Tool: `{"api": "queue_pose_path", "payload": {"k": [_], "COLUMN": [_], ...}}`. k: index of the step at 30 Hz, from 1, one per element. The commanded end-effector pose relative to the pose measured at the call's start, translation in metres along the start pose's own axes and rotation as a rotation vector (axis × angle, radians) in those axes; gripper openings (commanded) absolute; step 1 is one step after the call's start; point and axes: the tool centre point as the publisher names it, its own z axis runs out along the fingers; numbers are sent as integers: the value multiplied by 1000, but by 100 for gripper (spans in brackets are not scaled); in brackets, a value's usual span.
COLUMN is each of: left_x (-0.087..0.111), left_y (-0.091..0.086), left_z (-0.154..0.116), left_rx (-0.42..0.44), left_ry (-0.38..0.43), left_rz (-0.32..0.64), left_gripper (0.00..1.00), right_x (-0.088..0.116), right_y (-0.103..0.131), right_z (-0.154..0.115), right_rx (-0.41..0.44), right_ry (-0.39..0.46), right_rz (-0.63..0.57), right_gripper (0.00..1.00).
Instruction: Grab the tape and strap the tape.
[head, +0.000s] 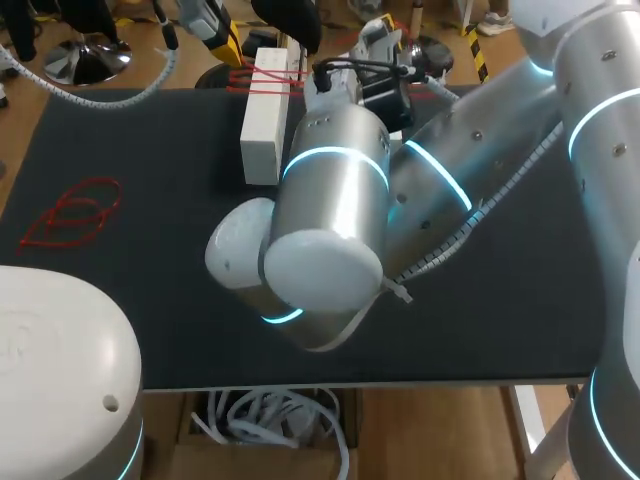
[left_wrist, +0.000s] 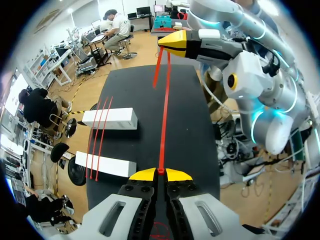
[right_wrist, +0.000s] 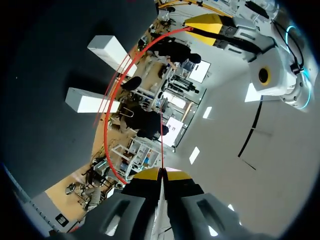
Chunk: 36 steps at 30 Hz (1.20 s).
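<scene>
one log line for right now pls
left tool: shut on red tape | right tool: shut on same tape | tape: stretched between tools

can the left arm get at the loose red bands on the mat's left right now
Probably not yet: the left gripper is shut on a stretched band shared with the right gripper. The mat around the loose red bands looks free otherwise.
</scene>
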Motion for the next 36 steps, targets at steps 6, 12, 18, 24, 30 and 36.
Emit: {"api": "queue_pose_path", "payload": {"k": [6,12,18,24,30,36], "left_x": [1,1,1,1,1,1], "left_y": [0,0,0,0,0,0], "left_z": [-1,-1,-1,-1,-1,-1], "left_rx": [-3,-3,-3,-3,-3,-3], "left_ry": [0,0,0,0,0,0], "left_rz": [-2,-2,-2,-2,-2,-2], "left_gripper": [0,0,0,0,0,0], "right_x": [-15,-26,-26,-27,-33,-38], "right_y": [19,30,45,58,71,78], "right_z": [-13,-20,-15,-7,-7,-10], "right_rx": [-35,-114,-115,-97,-121,-140], "right_ry": [-22,-85,-123,-116,-119,-128], "right_rz": [22,85,49,39,68,74], "right_gripper": [0,0,0,0,0,0]}}
